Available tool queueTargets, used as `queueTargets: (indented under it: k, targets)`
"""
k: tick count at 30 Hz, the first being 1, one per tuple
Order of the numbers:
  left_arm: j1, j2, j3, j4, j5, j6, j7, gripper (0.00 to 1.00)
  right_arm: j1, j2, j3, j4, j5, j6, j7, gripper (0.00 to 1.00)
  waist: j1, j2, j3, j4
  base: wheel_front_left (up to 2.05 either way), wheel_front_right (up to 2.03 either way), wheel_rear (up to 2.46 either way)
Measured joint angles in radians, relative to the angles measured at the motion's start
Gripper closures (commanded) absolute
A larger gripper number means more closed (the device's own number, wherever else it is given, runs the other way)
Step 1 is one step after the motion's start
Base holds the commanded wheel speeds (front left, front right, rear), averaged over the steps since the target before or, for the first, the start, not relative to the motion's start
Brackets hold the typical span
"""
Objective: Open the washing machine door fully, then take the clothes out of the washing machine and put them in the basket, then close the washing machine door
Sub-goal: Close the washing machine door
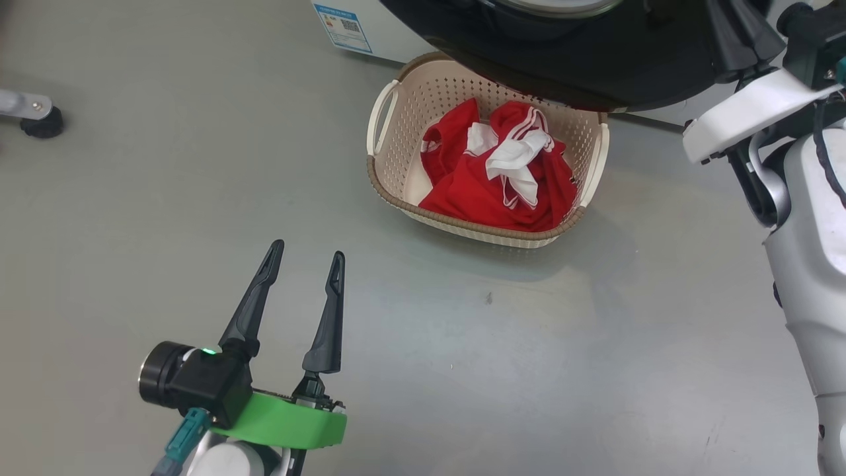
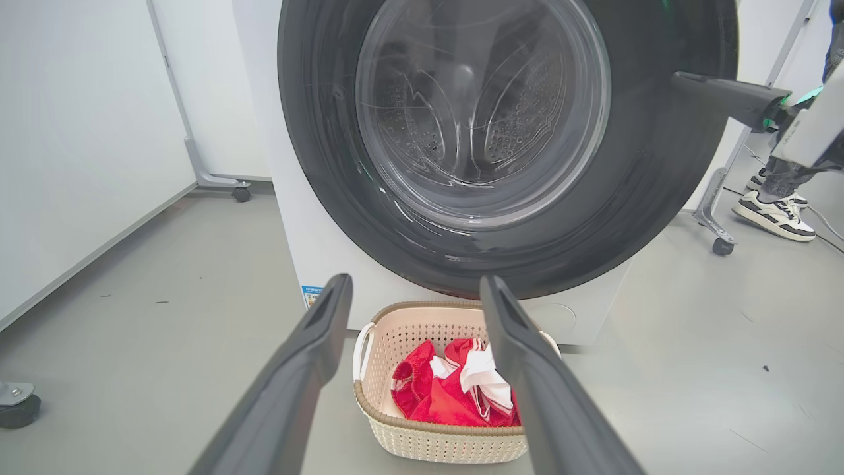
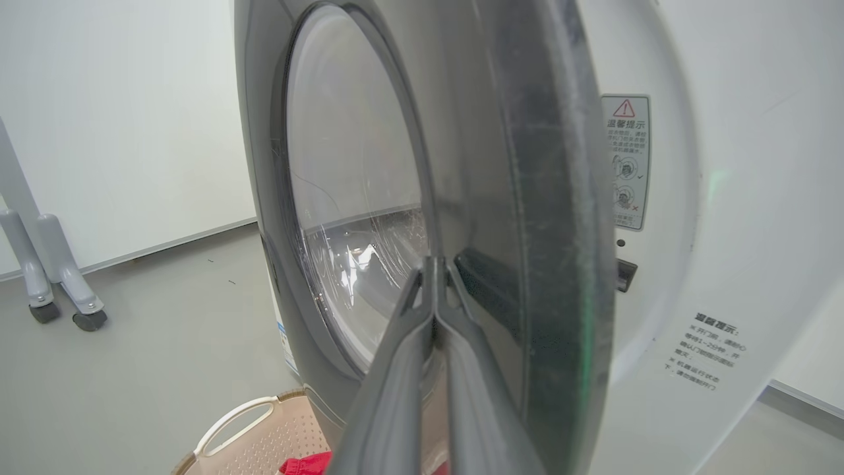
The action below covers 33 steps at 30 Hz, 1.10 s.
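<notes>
Since the clothes are already out, this entry runs largest to smallest and centres on the door.

1. Washing machine (image 3: 725, 198): white front-loader. Its front panel and latch slot show past the door's free edge.
2. Washing machine door (image 2: 646, 165): black rim, clear bulging glass, upright. It is swung most of the way toward the machine, judged ajar and not latched.
3. Basket (image 1: 423, 112): cream, perforated, on the floor just below the door.
4. Clothes (image 1: 476, 192): red garments with white trim, bunched inside the basket.
5. Right gripper (image 3: 433, 264): fingers clenched together, grasping nothing. The tips are set against the door's outer face beside the dark handle recess; firm contact cannot be confirmed.
6. Left gripper (image 1: 308, 250): fingers released and spread, nothing between them, hovering over bare floor well apart from the door.

Key relation: the door's free edge lies straight ahead of the right fingers, with the machine front beyond it. The right arm is the nearer of the 2, so the closing push appears to be its job.
</notes>
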Motion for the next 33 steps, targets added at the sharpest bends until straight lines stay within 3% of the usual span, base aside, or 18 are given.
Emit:
queueTargets:
  k: [13, 33]
  targets:
    - [-0.037, -0.008, -0.031, 0.003, 0.0, 0.0, -0.016, 0.0, -0.173, -0.065, -0.019, 0.098, 0.003, 0.0, 0.021, 1.0, 0.0, 0.0, 0.055, 0.028, 0.0, 0.0, 0.0]
    - [-0.075, -0.013, -0.053, 0.027, -0.001, 0.0, -0.017, 0.0, -0.347, -0.104, -0.052, 0.238, 0.004, 0.002, 0.019, 1.0, 0.0, 0.0, 0.108, 0.062, 0.0, 0.0, 0.0]
